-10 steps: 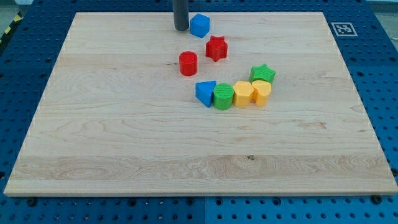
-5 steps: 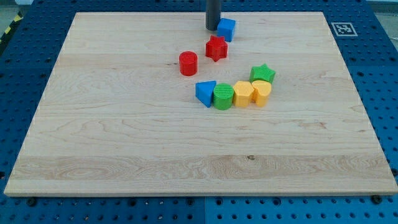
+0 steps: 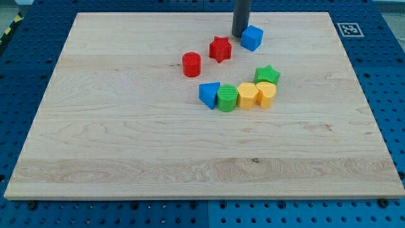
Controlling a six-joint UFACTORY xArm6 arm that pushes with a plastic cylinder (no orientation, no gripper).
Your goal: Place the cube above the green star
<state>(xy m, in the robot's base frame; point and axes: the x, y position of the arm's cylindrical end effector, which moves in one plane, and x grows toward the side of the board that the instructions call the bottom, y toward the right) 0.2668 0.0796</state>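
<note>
A pale wooden board (image 3: 126, 145) lies on a blue perforated bench, with a printed marker at the view's top right corner; in the one camera view my tip (image 3: 240, 35) stands near the board's top edge, pressed against the left face of the blue cube (image 3: 252, 38), which sits just to the tip's right; there are no jaws to open or close, only the rod end in contact with the block. Below and to the right of the tip is the green star (image 3: 267, 74), apart from the cube; just left and below the tip sits the red star (image 3: 220, 49), further left the red cylinder (image 3: 191, 64). Well below the tip runs a touching row: blue triangle (image 3: 209, 95), green cylinder (image 3: 227, 98), and two yellow blocks (image 3: 256, 95). I judge the task nearly done; the cube needs a little more travel rightward to sit squarely above the green star.
</note>
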